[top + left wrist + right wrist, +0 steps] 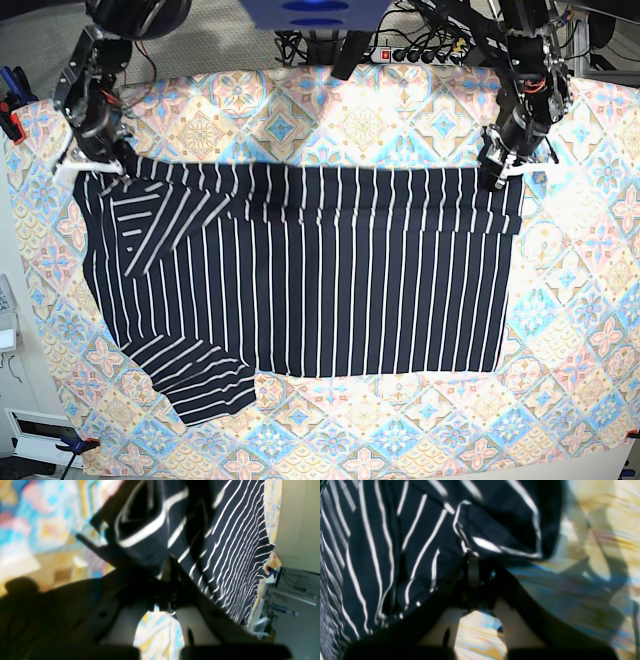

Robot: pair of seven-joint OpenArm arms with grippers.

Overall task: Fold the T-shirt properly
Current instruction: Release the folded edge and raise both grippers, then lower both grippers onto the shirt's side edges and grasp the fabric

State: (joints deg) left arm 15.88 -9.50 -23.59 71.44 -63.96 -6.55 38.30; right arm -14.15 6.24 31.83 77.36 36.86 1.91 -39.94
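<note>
The dark navy T-shirt (300,280) with thin white stripes lies spread across the middle of the table. Its far edge is pulled into a straight line between my two grippers. My left gripper (495,172) is shut on the shirt's far right corner; in the left wrist view (161,576) striped fabric (232,542) bunches over the jaws. My right gripper (105,160) is shut on the far left corner; in the right wrist view (472,560) the cloth (395,542) is pinched at the fingertips. One sleeve (200,385) sticks out at the near left; another is folded in at the upper left.
The pastel floral-tile tablecloth (400,430) covers the table. A power strip and cables (420,55) lie behind the far edge. Clamps sit at the left edge (12,110) and near left corner (75,445).
</note>
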